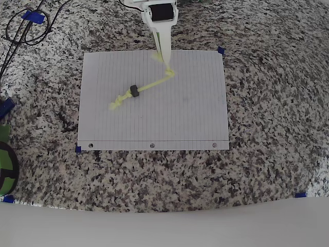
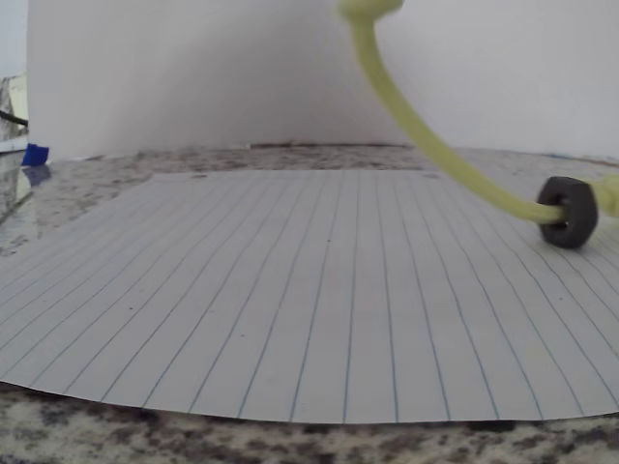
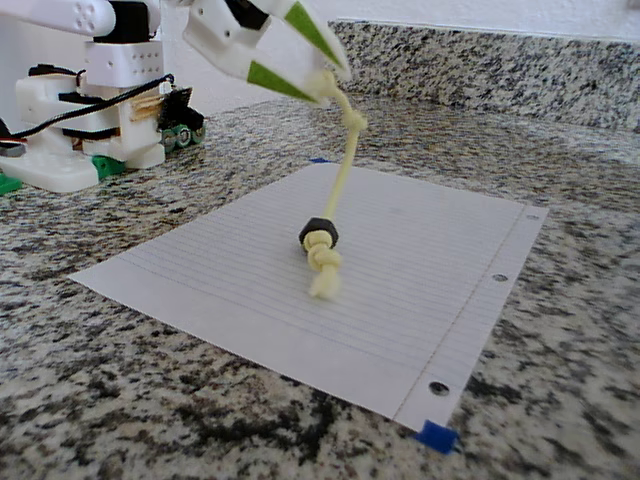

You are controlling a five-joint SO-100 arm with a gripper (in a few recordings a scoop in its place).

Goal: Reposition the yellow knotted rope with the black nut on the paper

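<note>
The yellow knotted rope [image 1: 151,83] slants across the white lined paper [image 1: 180,118] on the granite counter. My white gripper [image 1: 165,57] is at the paper's top edge, shut on the rope's upper end. In the fixed view the gripper [image 3: 328,80] holds that end raised, so the rope [image 3: 340,180] hangs down to the black nut [image 3: 318,232]. The nut rests on the paper [image 3: 420,260] just above the lower knot. From overhead, the nut [image 1: 134,91] is left of the paper's middle. In the wrist view the rope [image 2: 426,135] curves down to the nut [image 2: 569,211] at right.
Black cables [image 1: 25,25] loop at the upper left of the overhead view. A green-and-black object [image 1: 5,164] lies at the left edge. Blue tape [image 1: 221,50] marks the paper's corners. The arm's base [image 3: 90,120] stands behind the paper, and a granite backsplash [image 3: 500,60] runs along the back.
</note>
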